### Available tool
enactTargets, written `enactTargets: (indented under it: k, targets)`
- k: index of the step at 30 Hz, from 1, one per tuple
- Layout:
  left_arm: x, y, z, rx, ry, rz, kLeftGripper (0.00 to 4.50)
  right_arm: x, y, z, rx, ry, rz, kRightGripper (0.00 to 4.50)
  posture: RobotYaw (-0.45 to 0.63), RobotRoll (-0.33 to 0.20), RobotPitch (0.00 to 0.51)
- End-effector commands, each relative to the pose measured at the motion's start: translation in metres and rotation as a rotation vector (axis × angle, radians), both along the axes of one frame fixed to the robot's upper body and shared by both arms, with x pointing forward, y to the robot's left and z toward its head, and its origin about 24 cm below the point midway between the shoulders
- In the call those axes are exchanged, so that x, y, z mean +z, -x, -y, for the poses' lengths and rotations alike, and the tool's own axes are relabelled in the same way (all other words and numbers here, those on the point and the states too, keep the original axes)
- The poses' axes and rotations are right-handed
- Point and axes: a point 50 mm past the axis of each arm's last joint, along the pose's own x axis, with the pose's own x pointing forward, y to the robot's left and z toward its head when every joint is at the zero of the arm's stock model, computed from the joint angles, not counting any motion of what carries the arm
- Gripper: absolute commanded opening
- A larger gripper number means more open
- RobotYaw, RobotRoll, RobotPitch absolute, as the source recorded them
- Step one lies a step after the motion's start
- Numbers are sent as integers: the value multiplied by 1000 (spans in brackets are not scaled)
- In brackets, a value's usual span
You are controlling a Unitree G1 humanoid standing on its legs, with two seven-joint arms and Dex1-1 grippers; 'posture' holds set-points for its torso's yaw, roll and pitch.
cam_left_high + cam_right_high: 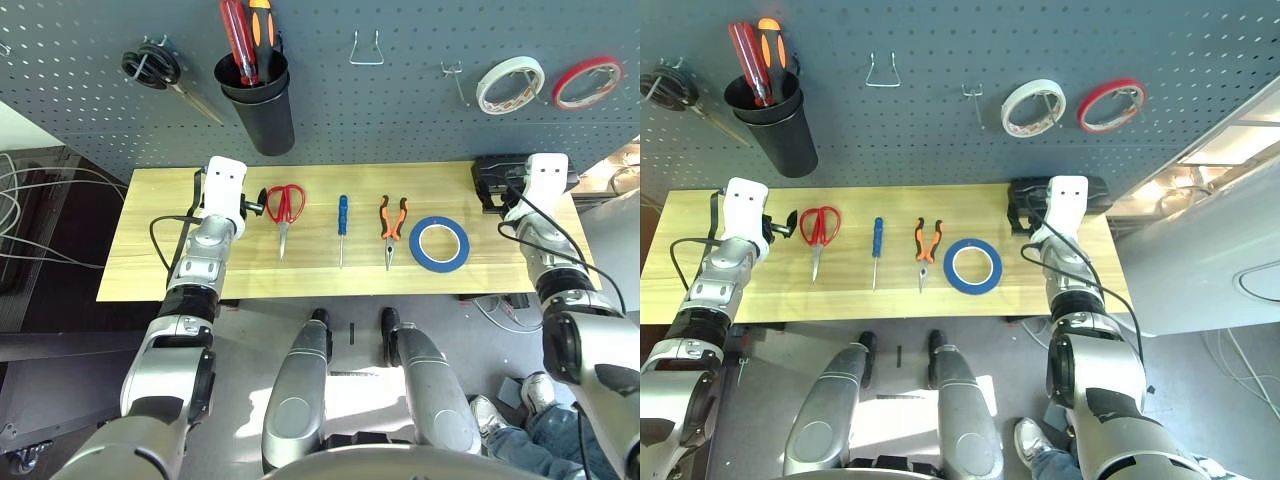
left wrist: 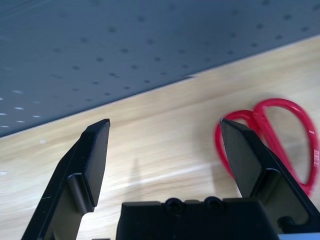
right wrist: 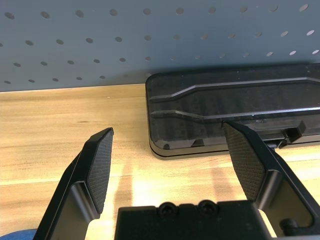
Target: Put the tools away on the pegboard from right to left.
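Note:
Four tools lie in a row on the wooden table point(image 1: 150, 270). From right to left they are the blue tape roll point(image 1: 443, 244), the orange-and-black pliers point(image 1: 392, 226), the blue-handled screwdriver point(image 1: 342, 222) and the red-handled scissors point(image 1: 285, 210). Behind them stands the dark perforated pegboard point(image 1: 400, 110). My left gripper point(image 2: 165, 125) is open and empty just left of the scissors point(image 2: 282, 101), low over the table. At the table's right end, my right gripper point(image 3: 167, 132) is open and empty in front of a black case point(image 3: 235, 110).
On the pegboard hang black-handled scissors point(image 1: 155, 68), a black cup point(image 1: 257, 100) holding red and orange handles, two bare hooks point(image 1: 366, 50) point(image 1: 455, 75), a white tape roll point(image 1: 510, 83) and a red one point(image 1: 587, 81). Cables lie off the table's left.

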Motion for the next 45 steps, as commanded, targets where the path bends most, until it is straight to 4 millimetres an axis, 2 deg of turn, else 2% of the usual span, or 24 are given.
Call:
enactTargets:
  k: [1,4,8,12,15,20,28,36,45]
  targets:
    - [-9,7,-8,27,-10,-41,4469,-9,4,5,-14,-22,-48,4500,95,0,393]
    - [-11,7,-8,15,-7,-56,4469,-8,4,7,-21,-30,-49,4500,94,0,392]
    - [-6,5,3,-96,-10,-54,4469,5,-2,5,11,-44,-19,4500,83,0,390]
    - [13,1,30,-332,2,-23,4469,14,-5,-2,102,-36,-119,4500,77,0,374]
    - [21,5,54,-545,-38,-38,4469,10,4,-10,150,-43,-229,4500,86,0,368]
    - [24,16,87,-842,-107,-64,4469,-2,28,-28,204,-80,-403,4500,86,0,364]
    - [9,29,122,-1115,-184,-115,4469,-12,44,-47,236,-42,-538,4500,75,0,381]
    - [-6,38,138,-1230,-229,-162,4469,-32,53,-50,214,-12,-627,4500,79,0,401]
    - [-7,39,146,-1236,-227,-155,4469,-43,54,-50,170,31,-664,4500,95,0,403]
